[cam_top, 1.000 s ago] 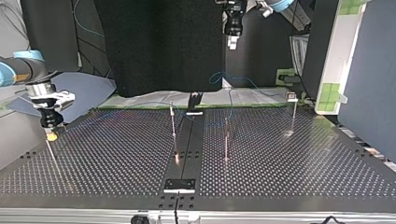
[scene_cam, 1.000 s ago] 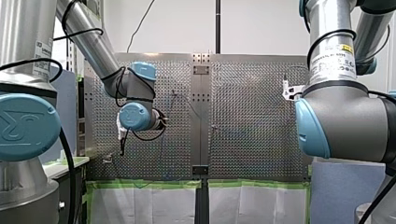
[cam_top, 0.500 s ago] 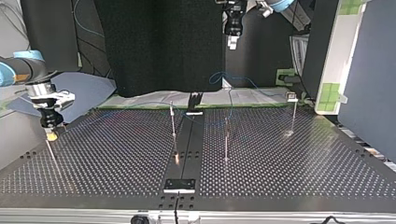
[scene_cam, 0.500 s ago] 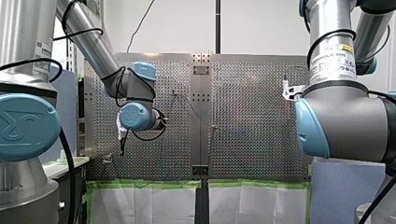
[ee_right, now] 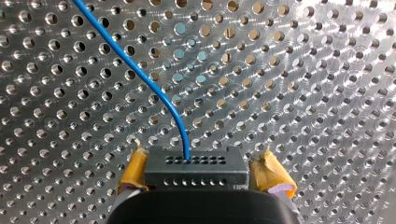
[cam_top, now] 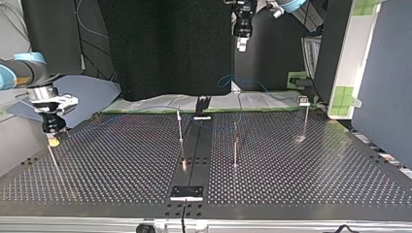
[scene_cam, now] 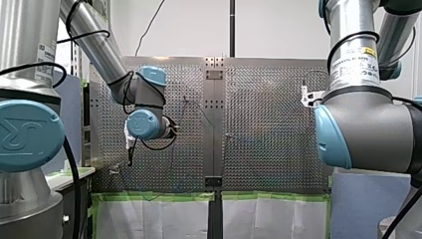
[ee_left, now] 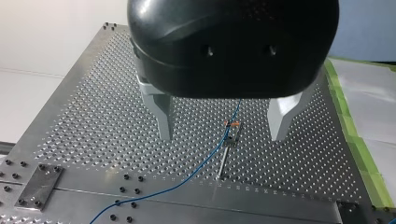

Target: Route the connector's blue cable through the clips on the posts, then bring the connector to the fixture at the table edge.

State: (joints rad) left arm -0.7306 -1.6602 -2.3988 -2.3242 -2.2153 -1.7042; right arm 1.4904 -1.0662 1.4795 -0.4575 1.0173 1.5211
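The right hand [ee_right: 201, 161] is closed on the connector [ee_right: 194, 171]. Its yellow pads [ee_right: 270, 176] sit against the two short ends, so the cable [ee_right: 140, 77] leaves the free face between them and can trail without snagging. That hand is low over the bench [ee_right: 327, 70], at the top view's left and close to the tip of the leftmost post. I judge this leaves the cable drawn out long and loose enough to be guided. The left hand [ee_left: 222, 135] holds nothing: its metal fingers [ee_left: 164, 116] stand wide apart, high over one post, straddling the clip [ee_left: 232, 125] at its tip. The cable runs past that clip and away across the bench; whether it sits in the clip I cannot tell. Spread that wide and centred, the left hand looks set to come down and take the cable near the clip. The connector lies far from it, in the other hand.
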